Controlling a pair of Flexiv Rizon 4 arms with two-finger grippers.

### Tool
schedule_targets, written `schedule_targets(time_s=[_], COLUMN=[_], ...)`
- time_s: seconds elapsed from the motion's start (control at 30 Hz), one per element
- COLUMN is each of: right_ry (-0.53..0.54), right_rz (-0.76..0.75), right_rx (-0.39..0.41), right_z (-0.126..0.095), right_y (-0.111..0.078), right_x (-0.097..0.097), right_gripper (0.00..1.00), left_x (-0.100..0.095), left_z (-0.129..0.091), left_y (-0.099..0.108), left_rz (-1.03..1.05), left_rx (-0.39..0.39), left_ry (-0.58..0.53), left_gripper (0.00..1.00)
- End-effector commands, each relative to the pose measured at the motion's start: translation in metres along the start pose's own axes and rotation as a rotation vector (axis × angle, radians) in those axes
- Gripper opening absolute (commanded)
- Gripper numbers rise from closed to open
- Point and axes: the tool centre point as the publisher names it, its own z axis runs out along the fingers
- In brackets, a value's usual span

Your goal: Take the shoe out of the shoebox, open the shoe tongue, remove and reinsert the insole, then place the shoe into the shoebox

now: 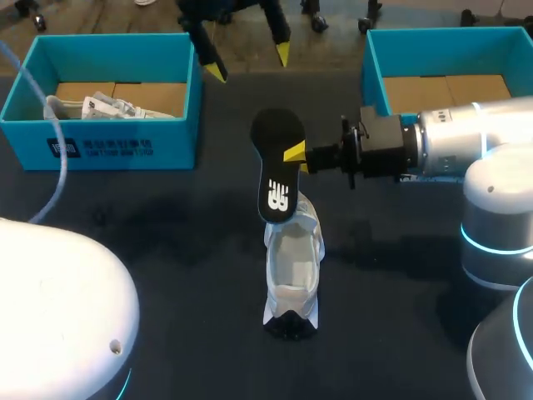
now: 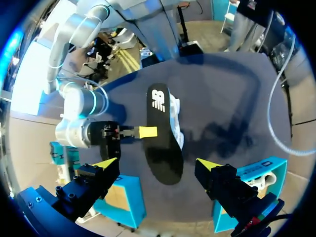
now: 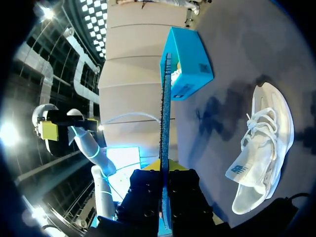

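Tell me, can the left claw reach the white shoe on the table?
Probably, though not straight down. The left claw is open and empty, but the black insole, pinched in the right claw, hangs over part of the shoe. The shoe's other end looks uncovered.

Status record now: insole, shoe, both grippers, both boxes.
insole: black, out of the shoe, held above it
right gripper: shut on insole
left gripper: open, holding nothing, beyond the insole
shoe: white, on the table, outside both boxes
left box: white items inside
right box: cardboard floor showing
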Motion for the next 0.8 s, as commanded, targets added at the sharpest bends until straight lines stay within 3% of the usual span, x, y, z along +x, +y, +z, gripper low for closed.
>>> schedule_targets(time_s=[0.03,0.47,0.8], right_ry=[-0.004,-0.004,-0.004], right_rz=[0.001,0.001,0.001], right_rx=[-0.002,-0.002,-0.002], right_z=[0.002,0.002,0.002], right_y=[0.000,0.000,0.000], right_x=[0.001,0.001,0.001], right_gripper=[0.00,0.00,0.00], left_x=[-0.008,-0.019,-0.003], left_z=[0.000,0.010,0.002], left_y=[0.005,0.010,-0.003], left_rz=[-0.004,-0.044,-0.080], left_rx=[0.034,0.016,0.004], left_ry=[0.306,0.326,0.051], left_gripper=[1.00,1.00,1.00])
